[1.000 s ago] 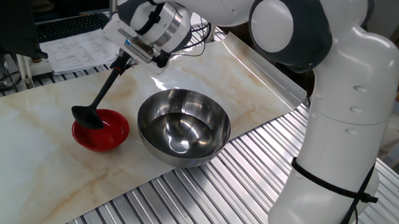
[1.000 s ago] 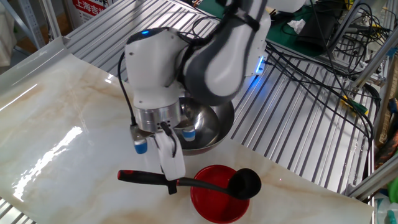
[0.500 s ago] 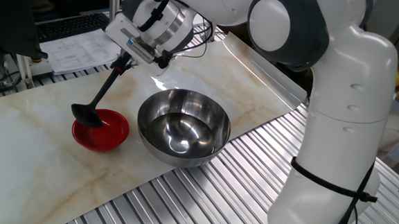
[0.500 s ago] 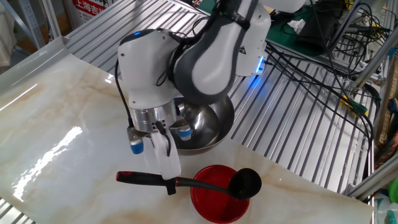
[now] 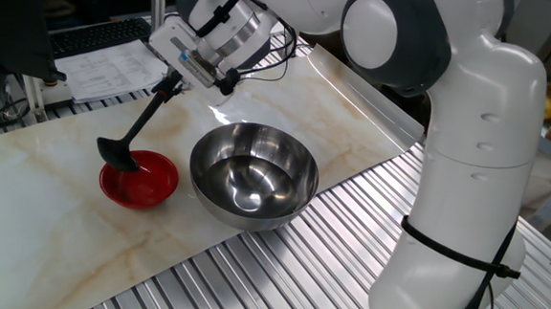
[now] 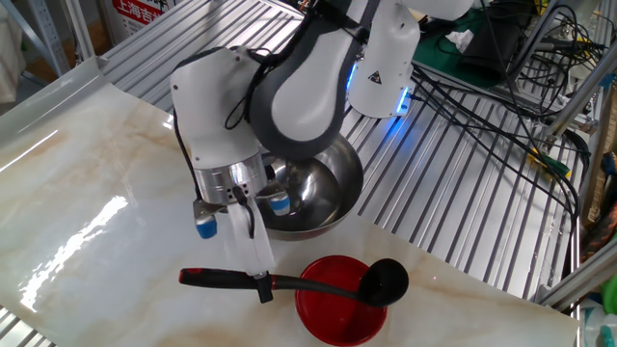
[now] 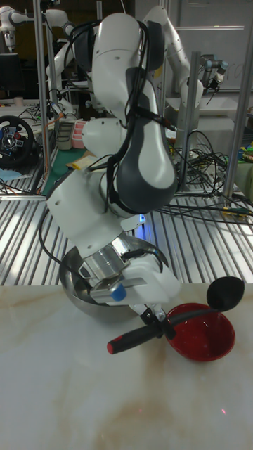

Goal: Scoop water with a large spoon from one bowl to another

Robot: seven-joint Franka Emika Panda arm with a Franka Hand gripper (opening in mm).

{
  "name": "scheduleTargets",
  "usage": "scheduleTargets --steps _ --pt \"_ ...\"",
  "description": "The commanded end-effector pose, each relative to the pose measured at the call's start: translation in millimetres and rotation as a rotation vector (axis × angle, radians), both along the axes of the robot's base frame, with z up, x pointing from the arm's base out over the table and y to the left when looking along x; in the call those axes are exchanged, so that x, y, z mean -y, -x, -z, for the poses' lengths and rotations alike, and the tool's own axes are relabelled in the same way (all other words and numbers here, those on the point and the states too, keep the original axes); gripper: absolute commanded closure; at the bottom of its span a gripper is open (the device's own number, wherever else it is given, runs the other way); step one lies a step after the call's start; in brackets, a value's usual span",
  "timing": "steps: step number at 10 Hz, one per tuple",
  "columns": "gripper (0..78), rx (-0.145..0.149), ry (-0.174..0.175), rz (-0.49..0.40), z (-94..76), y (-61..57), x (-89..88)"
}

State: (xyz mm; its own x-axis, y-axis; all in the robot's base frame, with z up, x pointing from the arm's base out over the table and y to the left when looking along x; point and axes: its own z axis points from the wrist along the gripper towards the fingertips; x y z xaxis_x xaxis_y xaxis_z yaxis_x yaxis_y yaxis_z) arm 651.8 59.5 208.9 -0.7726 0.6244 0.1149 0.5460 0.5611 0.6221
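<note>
- Counter (image 5: 39, 207) is a marble-look sheet over a ribbed metal surface; the steel bowl (image 5: 254, 173) sits near the sheet's front edge, with open marble behind it and to the left of the red bowl (image 5: 140, 179).
- Red bowl sits just beside the steel bowl, a small gap between them.
- Tool (image 6: 260, 286) is clamped on the ladle (image 6: 328, 286) partway along the handle; the handle end sticks out past it, away from the steel bowl.
- Ladle cup (image 7: 225, 292) hangs over the red bowl's far rim, raised off it, handle slanting up toward the tool.
- Steel bowl: glints low inside read as water (image 5: 244, 190); level hard to judge.
- Red bowl contents: cannot tell, only gloss.
- The arm hides much of the steel bowl in the other fixed view and the tall view.
</note>
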Motion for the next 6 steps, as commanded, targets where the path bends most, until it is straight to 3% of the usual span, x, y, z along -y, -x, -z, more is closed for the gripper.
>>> scheduleTargets --steps 1,5,6 --pt "76.3 0.006 -0.035 -0.009 -3.3 -2.0 0.9" --pt "76.3 0.006 -0.068 -0.017 -3.4 -2.1 1.0" --pt "76.3 0.007 -0.090 -0.019 -3.4 -2.1 1.0"
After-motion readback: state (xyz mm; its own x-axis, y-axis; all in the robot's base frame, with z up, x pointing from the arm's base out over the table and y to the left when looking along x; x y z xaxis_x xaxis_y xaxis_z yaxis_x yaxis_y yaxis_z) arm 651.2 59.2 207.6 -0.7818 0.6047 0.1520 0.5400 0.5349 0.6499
